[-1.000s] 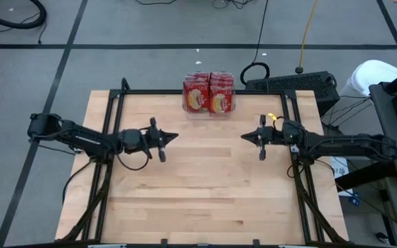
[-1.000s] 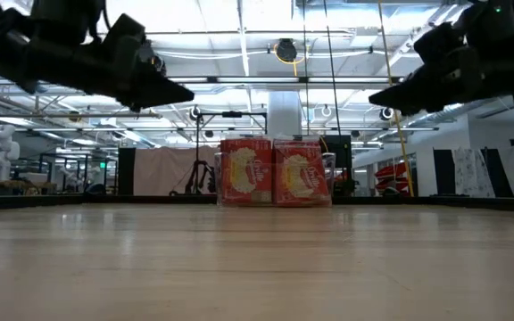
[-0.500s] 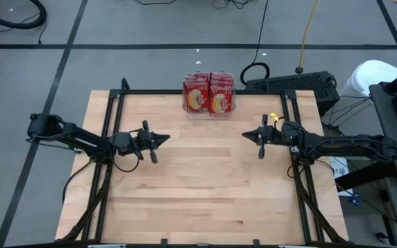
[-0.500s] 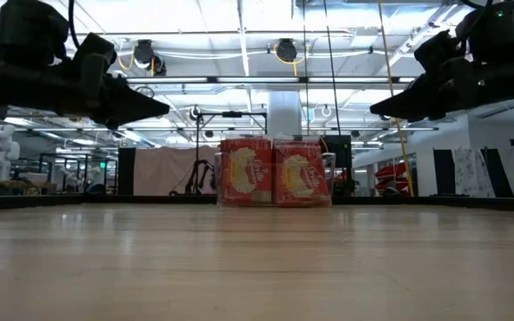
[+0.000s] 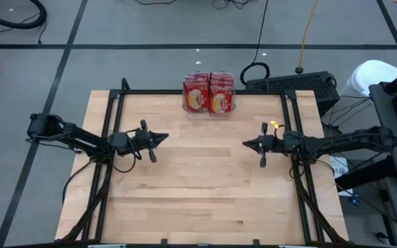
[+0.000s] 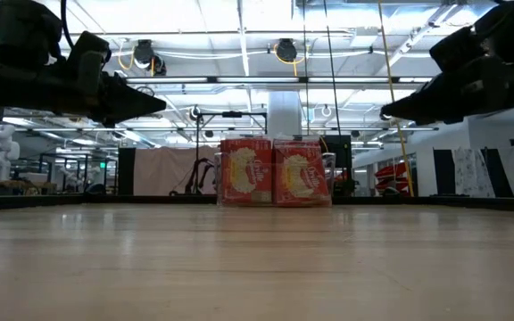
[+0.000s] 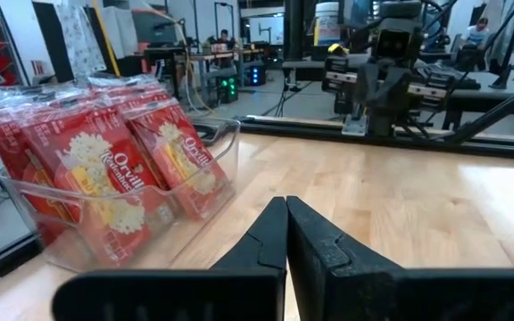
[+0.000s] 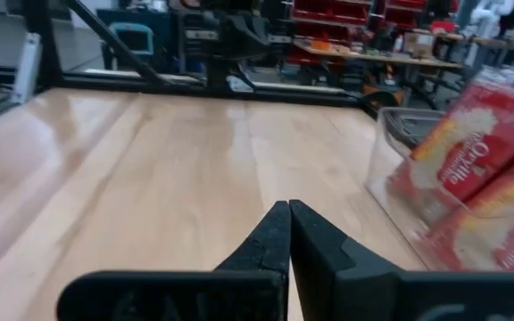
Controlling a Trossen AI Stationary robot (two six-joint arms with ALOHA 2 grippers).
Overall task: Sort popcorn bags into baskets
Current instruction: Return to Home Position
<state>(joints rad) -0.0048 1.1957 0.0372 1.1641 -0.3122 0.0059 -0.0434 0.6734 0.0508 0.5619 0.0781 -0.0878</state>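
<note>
Two arms hover over the bench: left gripper and right gripper, jaws closed and empty (tips facing). You see popcorn bags upright in the bin.

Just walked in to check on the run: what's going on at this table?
Nothing is being handled now. The popcorn bags all stand packed in the clear bin at the far edge of the table. The left gripper and right gripper hang above the bare wood on either side, jaws shut and empty.
</note>
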